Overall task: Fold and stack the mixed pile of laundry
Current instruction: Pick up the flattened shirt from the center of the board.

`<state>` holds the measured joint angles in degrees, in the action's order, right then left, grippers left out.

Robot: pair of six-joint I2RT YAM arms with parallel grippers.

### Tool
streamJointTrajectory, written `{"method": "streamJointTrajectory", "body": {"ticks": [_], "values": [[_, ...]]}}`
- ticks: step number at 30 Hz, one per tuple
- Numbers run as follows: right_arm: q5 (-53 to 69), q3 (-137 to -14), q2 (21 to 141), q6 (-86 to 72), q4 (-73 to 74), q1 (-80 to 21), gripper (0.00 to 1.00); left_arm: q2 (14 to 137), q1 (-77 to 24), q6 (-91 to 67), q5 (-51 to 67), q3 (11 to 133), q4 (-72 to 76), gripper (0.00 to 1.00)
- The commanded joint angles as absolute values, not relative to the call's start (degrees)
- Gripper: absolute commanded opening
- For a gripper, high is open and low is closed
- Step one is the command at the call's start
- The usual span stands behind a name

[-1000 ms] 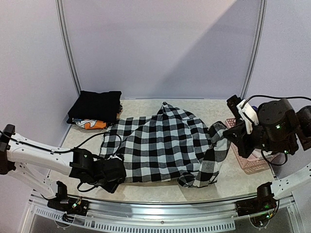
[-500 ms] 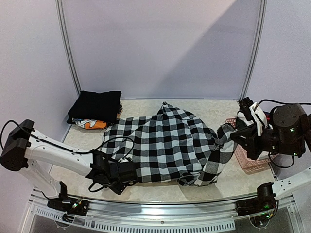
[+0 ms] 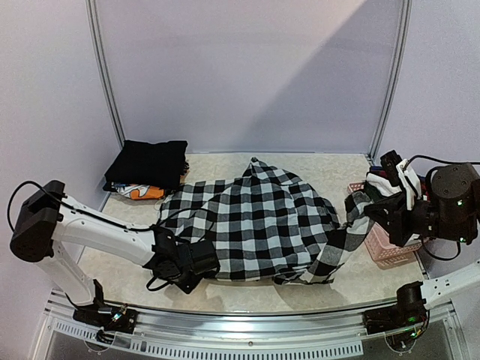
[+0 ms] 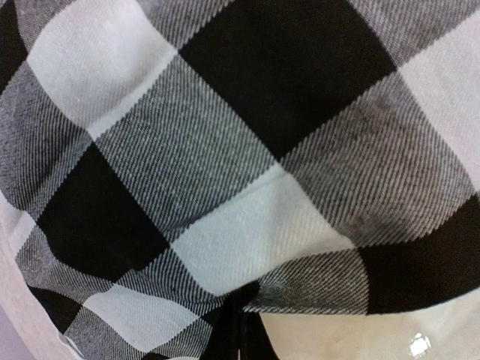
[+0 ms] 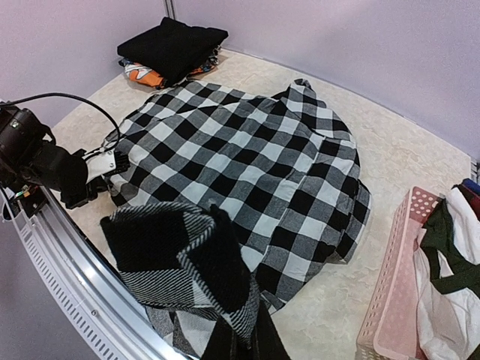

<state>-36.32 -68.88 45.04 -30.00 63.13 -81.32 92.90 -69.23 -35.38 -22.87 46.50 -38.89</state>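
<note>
Checked sleeve (image 3: 339, 244) farther right, aloft in the right hand (image 3: 361, 204).

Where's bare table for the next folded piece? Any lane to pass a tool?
Free: far strip behind the checked shirt, between the folded stack and pink basket; near-right patch between shirt hem and basket. Crowded: centre under the shirt, near-left where the left tool sits, right where the right tool holds the sleeve.

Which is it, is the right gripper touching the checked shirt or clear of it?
Touching. The right wrist view shows the checked shirt's sleeve bunched and raised off the table, pinched in the right gripper. The top view agrees.
</note>
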Motion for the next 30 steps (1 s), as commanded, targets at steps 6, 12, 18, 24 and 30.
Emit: {"method": "streamJointTrajectory", "body": {"ticks": [6, 12, 18, 24, 30], "values": [[-39.0, -75.0, 44.0, -31.1, 67.5, -81.3, 0.0, 89.0, -73.9, -34.8, -22.9, 54.3, -53.2, 0.0], [-42.1, -90.1, 51.4, -28.0, 73.6, -81.3, 0.0, 81.1, -73.9, -34.7, -30.8, 64.9, -67.0, 0.0], [-41.6, -99.7, 58.3, -24.3, 77.7, -81.3, 0.0, 80.1, -74.0, -32.6, -26.3, 64.0, -64.4, 0.0], [-35.4, -90.9, 59.1, -27.0, 79.0, -81.2, 0.0, 86.0, -77.5, -31.7, -17.0, 57.9, -56.7, 0.0], [-34.5, -84.5, 52.6, -28.7, 76.2, -81.3, 0.01, 88.5, -80.0, -34.1, -18.7, 55.4, -55.1, 0.53]]}}
